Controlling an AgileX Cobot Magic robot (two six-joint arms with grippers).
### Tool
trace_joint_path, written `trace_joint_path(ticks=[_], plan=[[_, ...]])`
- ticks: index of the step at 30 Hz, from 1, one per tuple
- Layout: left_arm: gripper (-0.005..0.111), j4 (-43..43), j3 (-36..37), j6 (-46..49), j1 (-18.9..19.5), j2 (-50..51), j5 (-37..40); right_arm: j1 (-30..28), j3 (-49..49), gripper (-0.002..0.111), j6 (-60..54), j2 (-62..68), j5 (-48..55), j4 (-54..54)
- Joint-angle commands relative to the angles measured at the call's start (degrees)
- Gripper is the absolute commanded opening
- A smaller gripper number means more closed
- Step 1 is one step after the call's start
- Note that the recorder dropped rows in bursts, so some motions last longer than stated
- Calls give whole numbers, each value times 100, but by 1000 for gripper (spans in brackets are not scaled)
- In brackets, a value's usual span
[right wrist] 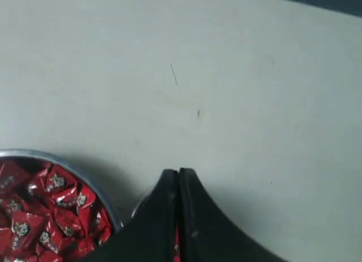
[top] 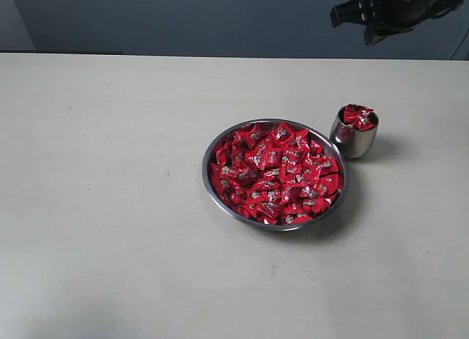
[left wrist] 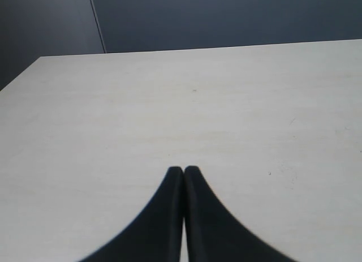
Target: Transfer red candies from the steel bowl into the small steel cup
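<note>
A wide, shallow, shiny steel bowl (top: 207, 179) is sitting centre-right in the exterior frame on the pale tabletop (top: 110, 170), holding a heap of small square red-wrapped candies (top: 275, 174). A small shiny steel cup (top: 357, 143) is sitting just beside its upper-right rim, more candies poking out. The left fingers (left wrist: 169, 200) are pressing shut over bare tabletop. The right fingers (right wrist: 164, 200) are pressing shut too, hanging at upper right.

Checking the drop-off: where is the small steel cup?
In the exterior view, the small steel cup stands right of centre, beside the steel bowl's upper-right rim.

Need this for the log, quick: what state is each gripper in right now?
Left gripper: shut, holding nothing.
Right gripper: shut, nothing visible at its tips.
</note>
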State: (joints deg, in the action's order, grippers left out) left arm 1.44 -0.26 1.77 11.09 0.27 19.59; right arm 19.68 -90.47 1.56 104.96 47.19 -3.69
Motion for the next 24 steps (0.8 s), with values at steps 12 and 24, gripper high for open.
trace_joint_path(ticks=[12,24], plan=[[0,11,26,-8,-38,-27,-45,-24,2712,-1,166,-2634,-2032,-32],[0,11,26,-8,-38,-27,-45,-24,2974,-1,453,-3622,-1619,435]])
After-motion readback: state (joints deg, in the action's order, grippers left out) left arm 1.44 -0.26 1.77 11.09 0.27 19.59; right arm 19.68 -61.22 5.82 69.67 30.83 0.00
